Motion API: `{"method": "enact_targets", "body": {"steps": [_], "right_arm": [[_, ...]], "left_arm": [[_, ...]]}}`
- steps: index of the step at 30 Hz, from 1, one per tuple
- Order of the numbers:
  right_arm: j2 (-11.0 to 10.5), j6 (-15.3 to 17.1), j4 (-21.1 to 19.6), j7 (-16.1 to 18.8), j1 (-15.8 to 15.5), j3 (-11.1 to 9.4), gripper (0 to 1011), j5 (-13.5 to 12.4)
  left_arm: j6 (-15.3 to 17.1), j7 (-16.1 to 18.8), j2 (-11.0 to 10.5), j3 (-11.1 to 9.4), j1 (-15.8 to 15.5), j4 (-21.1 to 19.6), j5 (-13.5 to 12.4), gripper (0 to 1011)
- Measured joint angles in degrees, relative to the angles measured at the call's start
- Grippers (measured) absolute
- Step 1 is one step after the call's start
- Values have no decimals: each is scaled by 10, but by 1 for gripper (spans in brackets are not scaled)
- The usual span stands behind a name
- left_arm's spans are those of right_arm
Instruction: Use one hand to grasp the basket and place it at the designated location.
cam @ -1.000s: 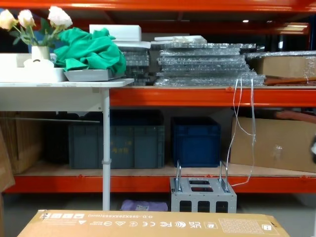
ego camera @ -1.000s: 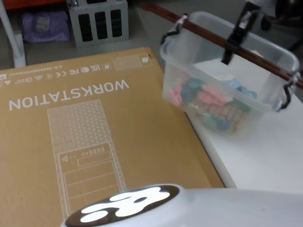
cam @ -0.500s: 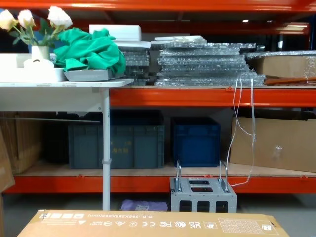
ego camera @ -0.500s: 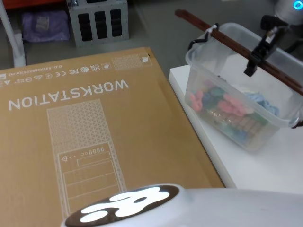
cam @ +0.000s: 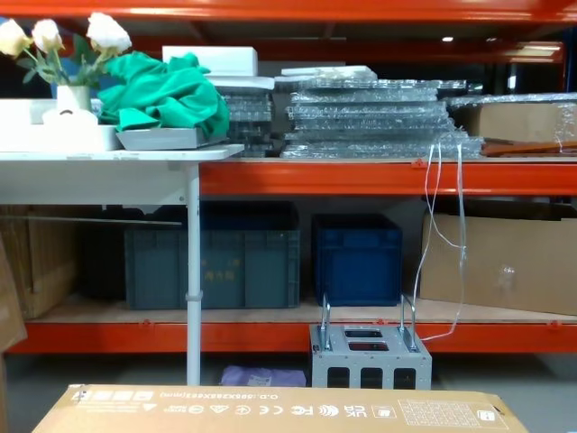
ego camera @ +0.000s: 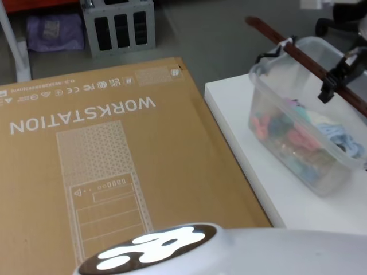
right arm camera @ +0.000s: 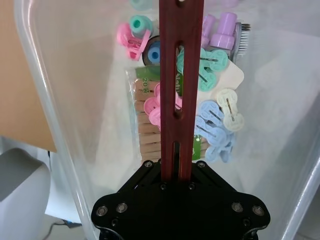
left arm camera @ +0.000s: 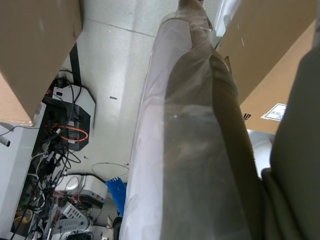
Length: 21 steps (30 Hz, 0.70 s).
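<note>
The basket is a clear plastic tub with a dark red-brown bar handle, seen at the right of the head view over the white table. Whether its bottom touches the table I cannot tell. My right gripper is shut on the handle partway along its length. In the right wrist view the black gripper clamps the slotted handle, and several coloured clips and a pack of wooden pegs lie in the tub below.
A large cardboard box printed WORKSTATION lies left of the table, its edge against the table's side. A grey metal unit stands on the floor beyond it. Orange racking with crates and boxes lines the back.
The right gripper has carried the basket to the right, from over the box's edge to fully over the white table. The handle now runs off the right edge of the head view.
</note>
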<state>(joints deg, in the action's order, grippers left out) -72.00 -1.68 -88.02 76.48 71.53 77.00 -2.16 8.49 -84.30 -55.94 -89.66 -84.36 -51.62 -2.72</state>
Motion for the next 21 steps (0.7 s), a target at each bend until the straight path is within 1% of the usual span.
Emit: {"method": "enact_targets", "body": {"steps": [5,7,9,15,21], "right_arm": [[-23,30,-18,-20,-15,-4,0,-4],[-28,38,-23,-25,-19,-6,0,-5],[-36,48,-30,-36,-27,-7,0,-11],[-48,60,-39,-57,-47,-10,0,-26],[-53,68,-44,-65,-59,-15,0,-30]], "left_arm": [[0,0,0,0,0,0,0,0],[0,0,0,0,0,0,0,0],[0,0,0,0,0,0,0,0],[0,0,0,0,0,0,0,0],[0,0,0,0,0,0,0,0]]}}
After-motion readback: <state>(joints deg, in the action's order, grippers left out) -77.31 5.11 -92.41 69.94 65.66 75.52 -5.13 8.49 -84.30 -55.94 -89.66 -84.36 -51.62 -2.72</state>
